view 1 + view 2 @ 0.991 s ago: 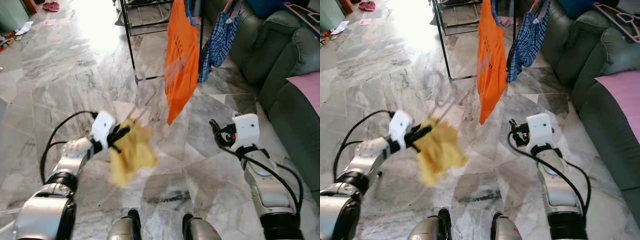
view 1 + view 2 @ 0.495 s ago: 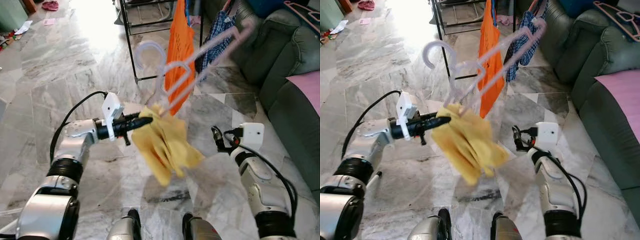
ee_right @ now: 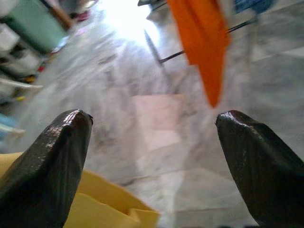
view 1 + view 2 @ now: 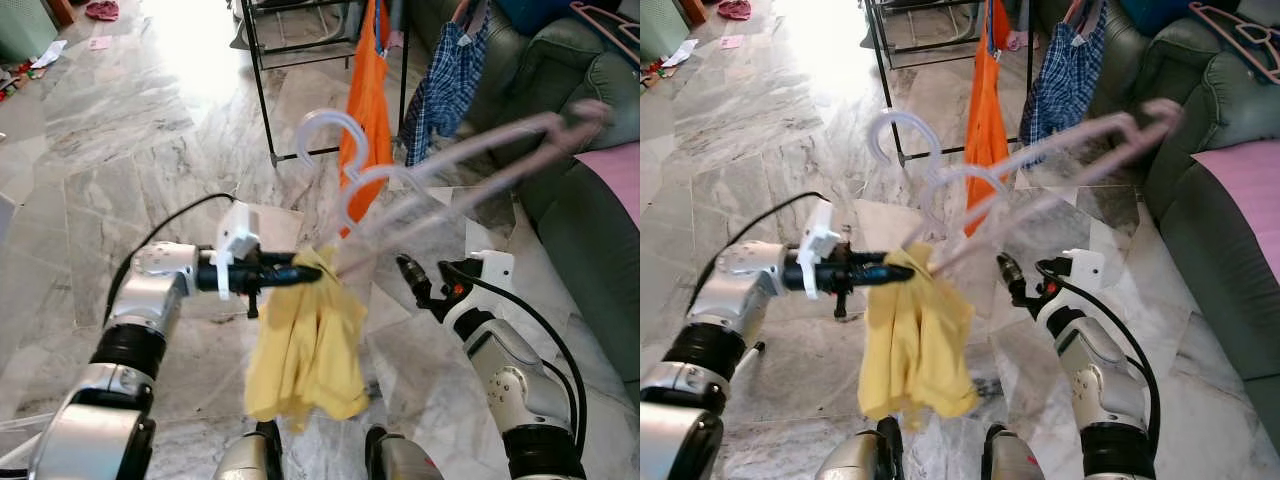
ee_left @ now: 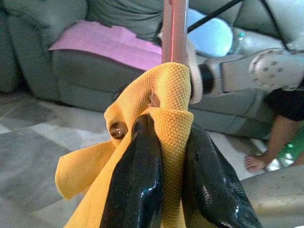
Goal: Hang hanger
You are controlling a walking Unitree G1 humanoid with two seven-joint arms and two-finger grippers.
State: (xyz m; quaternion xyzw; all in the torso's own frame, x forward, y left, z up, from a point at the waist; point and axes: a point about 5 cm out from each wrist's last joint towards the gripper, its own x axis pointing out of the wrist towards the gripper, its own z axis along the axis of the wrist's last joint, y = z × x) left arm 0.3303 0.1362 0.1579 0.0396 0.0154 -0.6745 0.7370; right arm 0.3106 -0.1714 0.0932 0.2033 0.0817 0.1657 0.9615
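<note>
- The left hand is held out level in front of the robot, its two black fingers clamped together on a fold of a yellow garment.
- The garment is draped on a pale pink plastic hanger, pinched with it at the fingertips, and the loose cloth hangs straight down below the hand.
- The hanger is tilted: its hook is raised above and just beyond the left hand, and its long arm is stretched away up toward the right hand's side, blurred by motion.
- The right hand is held low, beside the yellow garment and apart from it, with its fingers spread wide and nothing between them.
- Well beyond both hands, a black metal clothes rack is seen standing on a grey marble floor.
- An orange garment and a blue checked shirt are hung on the rack, above and past the raised hanger.
- A dark green sofa is placed out past the right hand, with a pink cloth laid on its seat.
</note>
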